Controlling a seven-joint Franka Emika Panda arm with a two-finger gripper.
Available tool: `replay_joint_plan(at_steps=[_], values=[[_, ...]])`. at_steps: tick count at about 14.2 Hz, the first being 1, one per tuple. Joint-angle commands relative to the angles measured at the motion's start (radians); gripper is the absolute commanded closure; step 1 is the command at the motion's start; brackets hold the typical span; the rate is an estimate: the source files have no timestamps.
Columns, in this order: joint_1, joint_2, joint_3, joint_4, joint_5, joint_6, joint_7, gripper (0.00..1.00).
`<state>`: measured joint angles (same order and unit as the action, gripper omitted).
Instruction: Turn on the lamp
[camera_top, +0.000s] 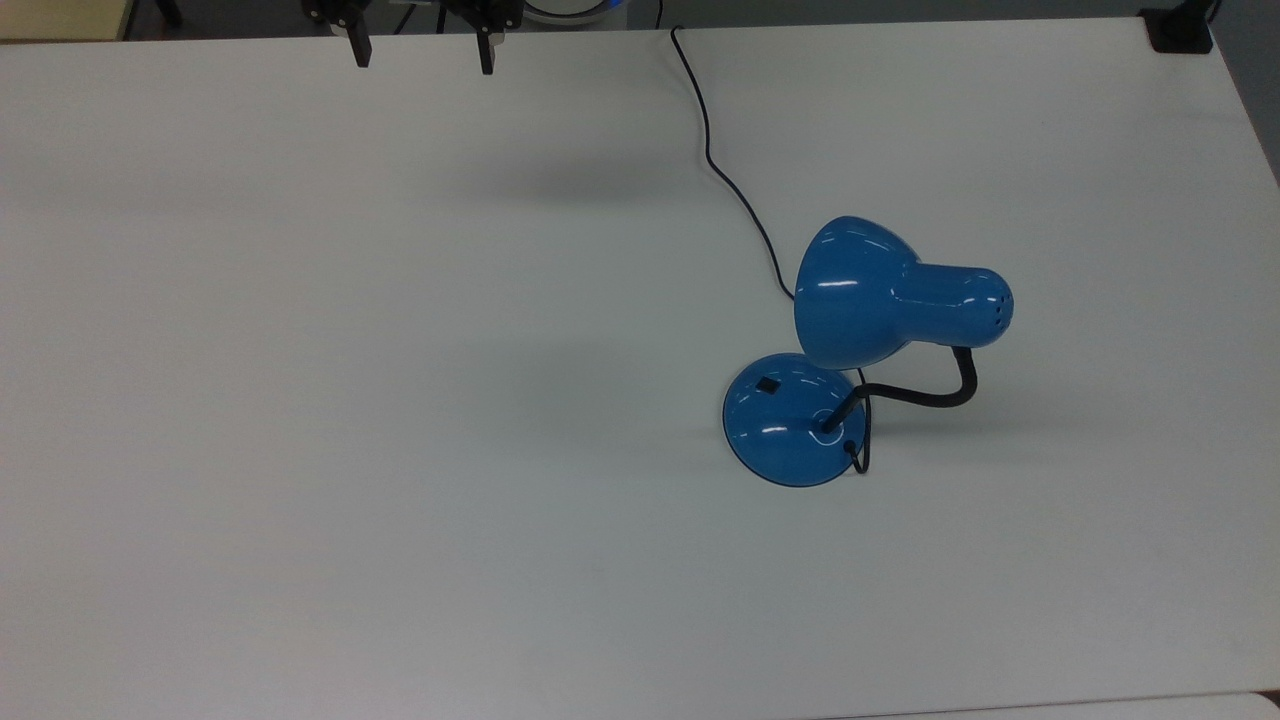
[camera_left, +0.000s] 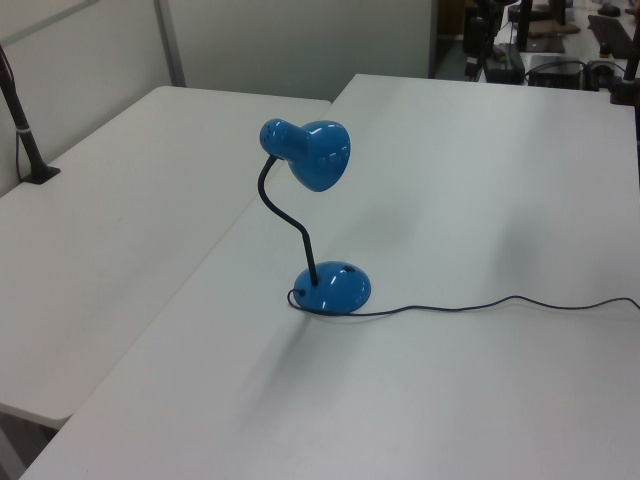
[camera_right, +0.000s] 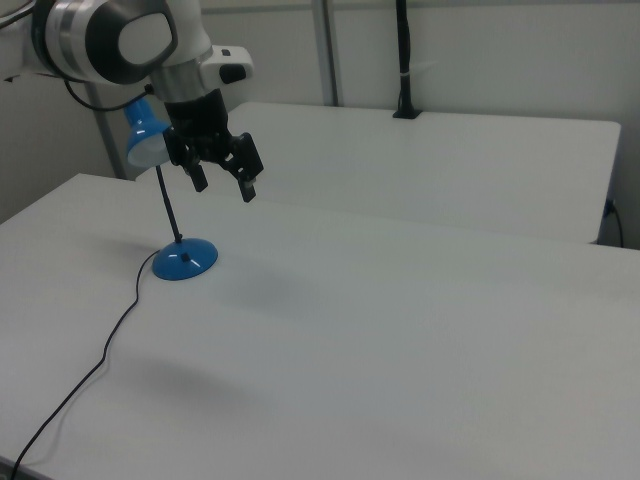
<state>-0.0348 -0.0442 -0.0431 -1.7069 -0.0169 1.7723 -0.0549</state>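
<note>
The glossy blue lamp stands on the white table (camera_top: 400, 400), unlit. In the top view its bell-shaped shade (camera_top: 860, 290) hangs over the round domed base (camera_top: 795, 425), joined by a black gooseneck (camera_top: 930, 395). A small black switch (camera_top: 767, 384) sits on the base's upper left. The black cord (camera_top: 715, 150) runs from the base to the table's far edge. My gripper (camera_top: 423, 52) hovers open and empty at that far edge, well away from the lamp. In the right view the gripper (camera_right: 224, 186) hangs high above the table, in front of the shade (camera_right: 145, 135) and above the base (camera_right: 185, 260).
The cord (camera_left: 480, 305) trails across the table toward the left view's right. A black clamp (camera_top: 1180, 30) sits at the far right corner in the top view. A second white table (camera_right: 450, 150) adjoins, with a black pole (camera_right: 405, 60) clamped to it.
</note>
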Motion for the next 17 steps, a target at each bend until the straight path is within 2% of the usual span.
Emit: replay_joint_plan(at_steps=[1, 13, 17], values=[[0.012, -0.011, -0.003, -0.007, 0.012, -0.024, 0.004, 0.00], [0.009, -0.010, -0.001, -0.010, 0.012, -0.024, -0.026, 0.00], [0.009, 0.003, -0.001, -0.033, 0.014, -0.024, -0.319, 0.00]])
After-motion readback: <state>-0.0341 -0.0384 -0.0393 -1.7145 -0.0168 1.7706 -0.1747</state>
